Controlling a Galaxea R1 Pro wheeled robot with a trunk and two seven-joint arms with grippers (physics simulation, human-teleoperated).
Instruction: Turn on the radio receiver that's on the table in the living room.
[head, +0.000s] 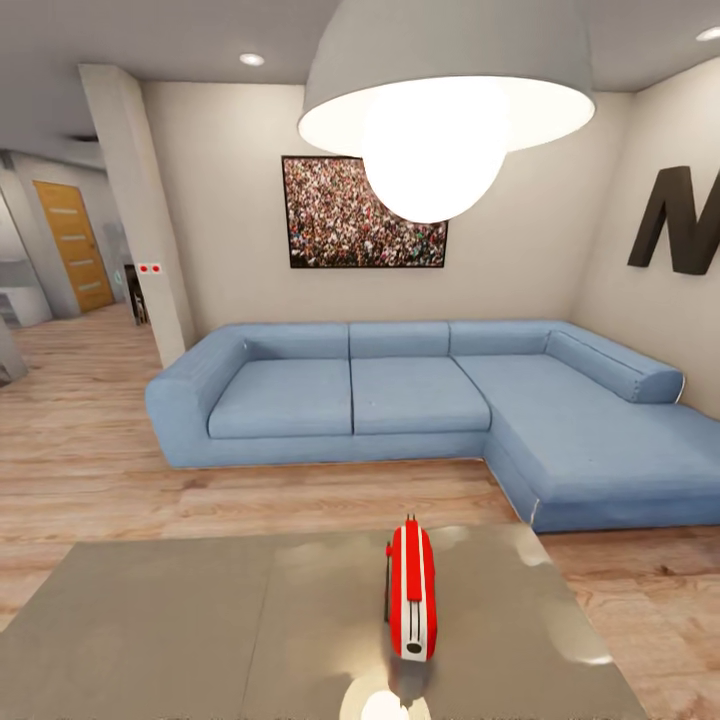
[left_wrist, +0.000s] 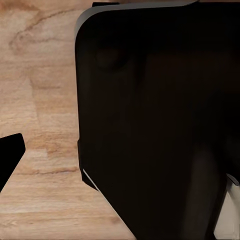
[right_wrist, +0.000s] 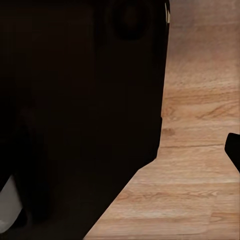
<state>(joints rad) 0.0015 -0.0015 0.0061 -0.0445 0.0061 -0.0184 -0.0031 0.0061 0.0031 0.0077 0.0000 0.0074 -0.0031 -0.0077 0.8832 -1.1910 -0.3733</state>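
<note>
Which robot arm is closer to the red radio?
Probably right, though unsure. The radio lies on the table, slightly right of the head view's middle. Both wrist cameras face wood floor beside a big dark shape, so neither arm's place is clear.

Head view: glossy grey table (head: 180, 630) cut by bottom and left edges | black wall letter (head: 685, 222) cropped at right edge | big white dome lamp (head: 440, 90) clipped at top, covering the crowd picture's (head: 340, 215) upper right corner | blue L-shaped sofa (head: 400, 395) runs off right | wrist views: dark bulk (left_wrist: 160, 120) hides most of the wood floor (right_wrist: 200, 150).
</note>
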